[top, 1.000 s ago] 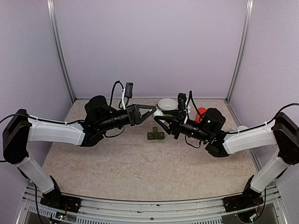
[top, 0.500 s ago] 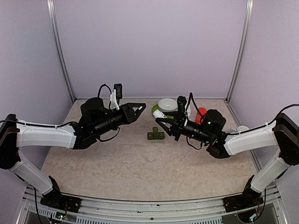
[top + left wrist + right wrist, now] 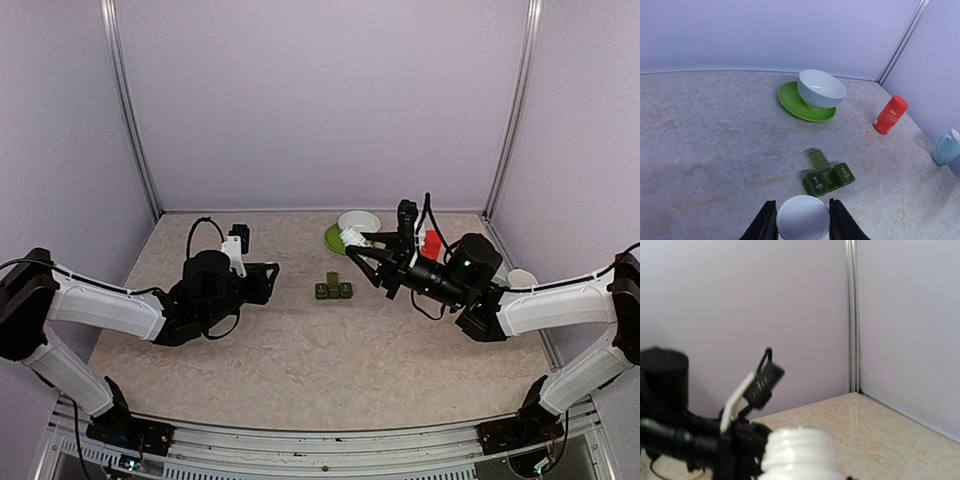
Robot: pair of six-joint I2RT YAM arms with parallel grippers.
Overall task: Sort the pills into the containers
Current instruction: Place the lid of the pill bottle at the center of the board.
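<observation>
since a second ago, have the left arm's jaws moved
Yes. The left jaws drew back to the left and toward the near edge, away from the containers, which lie where they were.

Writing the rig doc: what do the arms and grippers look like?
Matching pair: left arm and right arm have white link shells, black joint housings. Both left gripper and right gripper are black, two fingers each. A white bracket holds a black camera at each wrist; thin black cables loop over the wrists.
</observation>
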